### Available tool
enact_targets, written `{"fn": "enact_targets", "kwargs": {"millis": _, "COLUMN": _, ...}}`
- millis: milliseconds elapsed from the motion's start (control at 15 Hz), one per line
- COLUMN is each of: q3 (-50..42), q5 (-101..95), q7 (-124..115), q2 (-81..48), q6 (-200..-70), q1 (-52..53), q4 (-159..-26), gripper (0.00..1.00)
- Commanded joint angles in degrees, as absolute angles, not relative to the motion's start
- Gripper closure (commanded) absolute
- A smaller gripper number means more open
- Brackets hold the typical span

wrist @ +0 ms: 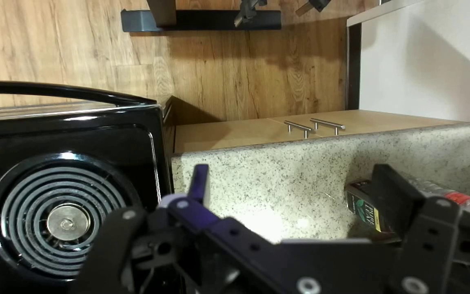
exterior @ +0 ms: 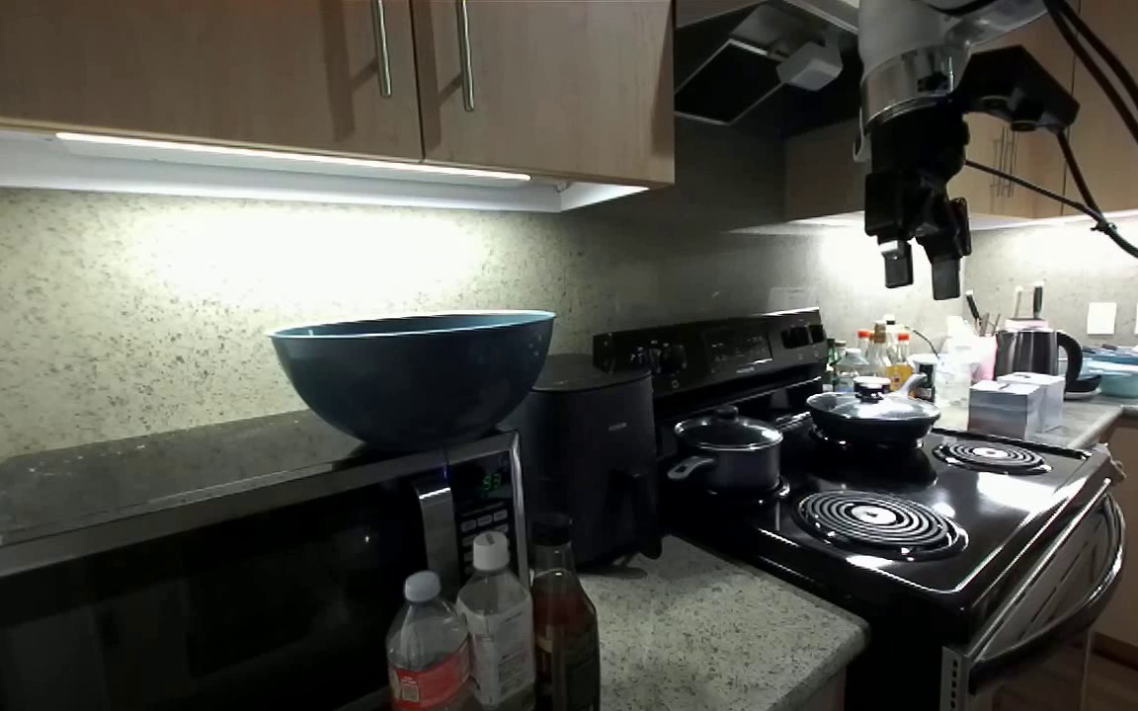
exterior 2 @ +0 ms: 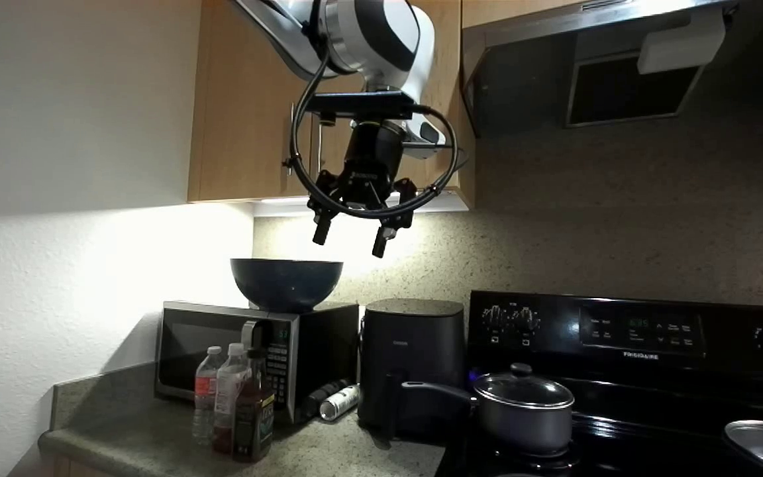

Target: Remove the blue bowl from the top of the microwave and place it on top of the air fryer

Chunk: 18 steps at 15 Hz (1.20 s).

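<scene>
The blue bowl (exterior: 416,385) sits upright on the right end of the microwave top (exterior: 164,454); the bowl (exterior 2: 287,285) and microwave (exterior 2: 186,341) also show in an exterior view. The black air fryer (exterior: 594,454) stands beside the microwave, its flat top bare; it also shows in an exterior view (exterior 2: 414,351). My gripper (exterior 2: 350,240) is open and empty, in the air above the level of the bowl's rim and apart from it. It also shows in an exterior view (exterior: 922,275). In the wrist view the spread fingers (wrist: 294,179) frame bare counter; bowl, microwave and air fryer are out of view there.
Several bottles (exterior: 495,612) stand before the microwave; a dark bottle (wrist: 367,208) shows in the wrist view. A lidded pot (exterior 2: 524,417) is on the stove (exterior: 925,592) beside the air fryer. Wall cabinets (exterior: 539,89) and a range hood (exterior 2: 527,86) hang above.
</scene>
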State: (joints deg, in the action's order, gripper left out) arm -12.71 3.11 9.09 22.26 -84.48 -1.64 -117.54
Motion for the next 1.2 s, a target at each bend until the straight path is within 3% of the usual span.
{"fn": "enact_targets", "kwargs": {"millis": 0, "q3": -11.0, "q5": 4.3, "q7": 11.8, "q2": 17.1, "q6": -82.9, "q1": -1.8, "q4": -112.4, "gripper": 0.0}}
{"fn": "enact_targets", "kwargs": {"millis": 533, "q3": -6.5, "q5": 2.2, "q7": 17.2, "q2": 4.7, "q6": -83.9, "q1": -0.7, "q4": -97.5, "gripper": 0.0}}
{"fn": "enact_targets", "kwargs": {"millis": 1133, "q3": -5.9, "q5": 4.3, "q7": 15.8, "q2": 3.3, "q6": -84.9, "q1": -1.5, "q4": -95.8, "gripper": 0.0}}
